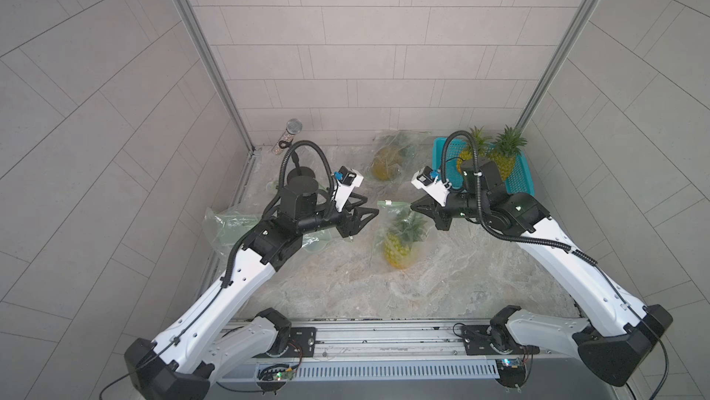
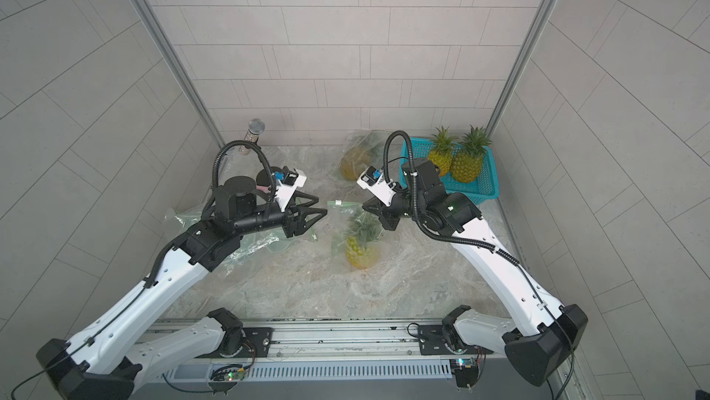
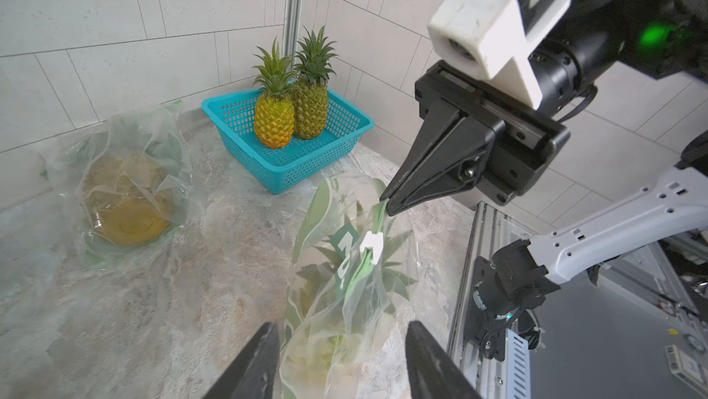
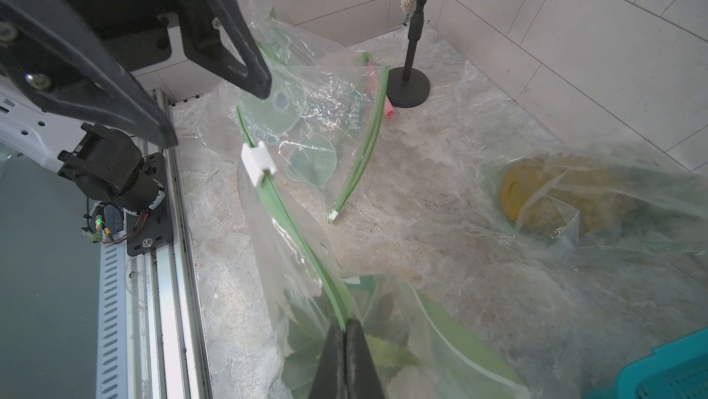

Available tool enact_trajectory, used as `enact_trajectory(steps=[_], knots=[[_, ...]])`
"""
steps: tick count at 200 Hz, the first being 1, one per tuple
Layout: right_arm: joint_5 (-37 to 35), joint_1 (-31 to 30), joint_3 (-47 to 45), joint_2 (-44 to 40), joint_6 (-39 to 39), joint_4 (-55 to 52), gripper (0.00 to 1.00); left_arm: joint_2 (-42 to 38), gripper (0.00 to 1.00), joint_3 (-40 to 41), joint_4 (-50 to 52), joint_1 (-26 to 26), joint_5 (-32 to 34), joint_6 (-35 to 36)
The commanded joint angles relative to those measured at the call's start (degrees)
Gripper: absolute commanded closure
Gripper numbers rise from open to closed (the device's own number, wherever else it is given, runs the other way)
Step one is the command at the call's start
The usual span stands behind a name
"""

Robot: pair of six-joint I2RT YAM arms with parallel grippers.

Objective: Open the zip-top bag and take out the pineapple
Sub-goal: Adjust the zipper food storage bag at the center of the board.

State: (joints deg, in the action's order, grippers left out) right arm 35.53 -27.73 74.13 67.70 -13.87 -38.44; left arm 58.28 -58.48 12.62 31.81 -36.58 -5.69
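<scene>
The zip-top bag (image 4: pixel 302 263) is being pinched by the closed right gripper (image 4: pixel 346 328); nothing is being gripped by the half-open left gripper (image 1: pixel 371 205).

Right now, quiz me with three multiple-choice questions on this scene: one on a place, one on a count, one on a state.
1. Where do the unbagged pineapples stand?
A) in the teal basket
B) on a plate
C) in a drawer

2. How many of them are there?
A) one
B) two
C) four

3. The right claw is:
A) wide open
B) shut on the zip-top bag
C) gripping a spoon

Answers:
1 A, they stand upright inside it.
2 B, two stand side by side.
3 B, its tips pinch the bag's green zip edge.
</scene>
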Motion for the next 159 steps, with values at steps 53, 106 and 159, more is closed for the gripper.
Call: enact_trajectory(steps=[53,106,159], knots=[[-0.2,-0.3,0.4,-1.4,0.6,1.4,1.00,3.0,0.65,0.0,-10.0,-0.3,-5.3,-5.4],[-0.1,-0.4,0.8,-1.3,0.5,1.5,1.00,4.1,0.65,0.2,-10.0,-0.3,-6.9,-5.4],[-0.1,-0.3,1.1,-1.2,0.7,1.9,1.00,4.4,0.72,0.2,-8.8,-0.3,-8.0,-5.2]])
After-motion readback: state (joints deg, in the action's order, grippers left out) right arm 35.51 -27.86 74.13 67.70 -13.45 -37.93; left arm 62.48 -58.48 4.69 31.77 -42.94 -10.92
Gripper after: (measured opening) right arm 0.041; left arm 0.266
